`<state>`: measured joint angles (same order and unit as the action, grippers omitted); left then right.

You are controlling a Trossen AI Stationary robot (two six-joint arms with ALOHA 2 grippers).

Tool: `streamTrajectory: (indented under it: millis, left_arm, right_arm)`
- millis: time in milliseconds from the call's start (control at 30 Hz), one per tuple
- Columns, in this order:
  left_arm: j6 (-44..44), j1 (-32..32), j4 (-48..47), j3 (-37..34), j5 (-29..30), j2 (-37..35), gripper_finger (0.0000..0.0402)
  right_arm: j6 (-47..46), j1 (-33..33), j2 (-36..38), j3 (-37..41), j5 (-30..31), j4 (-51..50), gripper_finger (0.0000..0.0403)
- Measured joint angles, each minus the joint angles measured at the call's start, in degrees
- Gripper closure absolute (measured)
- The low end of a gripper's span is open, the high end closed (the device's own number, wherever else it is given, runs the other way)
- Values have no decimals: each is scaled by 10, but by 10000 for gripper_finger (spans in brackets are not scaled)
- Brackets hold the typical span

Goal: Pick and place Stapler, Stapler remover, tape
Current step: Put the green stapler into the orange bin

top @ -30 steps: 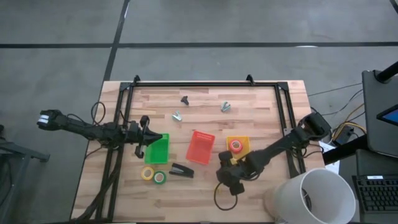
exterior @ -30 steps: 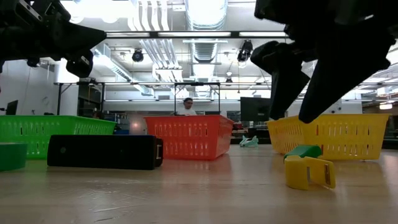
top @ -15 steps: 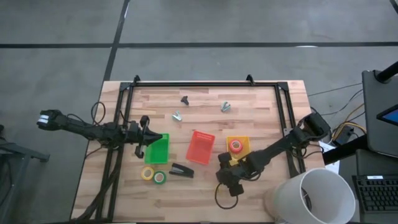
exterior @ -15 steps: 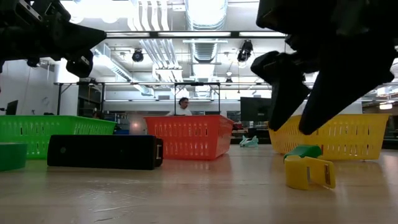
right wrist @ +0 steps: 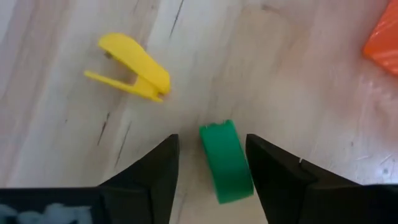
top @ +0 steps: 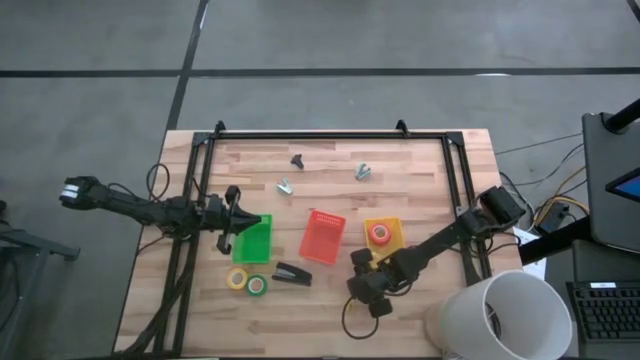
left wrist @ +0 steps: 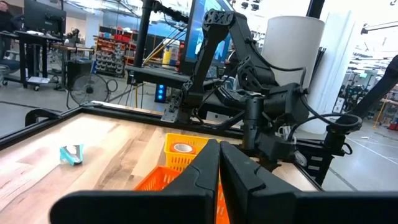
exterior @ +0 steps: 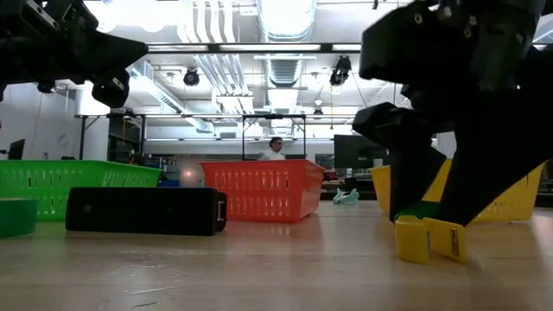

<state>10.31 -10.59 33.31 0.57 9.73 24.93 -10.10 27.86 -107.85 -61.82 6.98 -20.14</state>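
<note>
right gripper: fingers apart, straddling the green remover on the worktop
left gripper: fingers together, above the green bin
yellow remover: beside the green one

We saw our right end effector with fingers apart, straddling a green clip on the wooden desk, a yellow clip lying nearby.

The black stapler is laid flat on the table just in front of the red bin. The yellow tape roll and green tape roll are set side by side left of the stapler. An orange tape roll is seen inside the yellow bin, right of the red bin. A green staple remover and a yellow staple remover are found near the yellow bin's front.
</note>
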Motion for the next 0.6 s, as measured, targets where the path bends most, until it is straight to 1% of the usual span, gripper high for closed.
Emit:
streamTrajectory:
  millis: [167, 433, 500, 600]
  left_arm:
    - [0, 0, 0, 0, 0, 0, 385]
    - [0, 0, 0, 0, 0, 0, 385]
    - [0, 0, 0, 0, 0, 0, 385]
    - [0, 0, 0, 0, 0, 0, 385]
  right_arm:
    - [0, 0, 0, -1, 0, -8, 259]
    - [2, -2, 0, -17, 5, -9, 333]
    - [2, -3, 0, -21, 5, -9, 343]
    - [2, -4, 0, -26, 5, -9, 344]
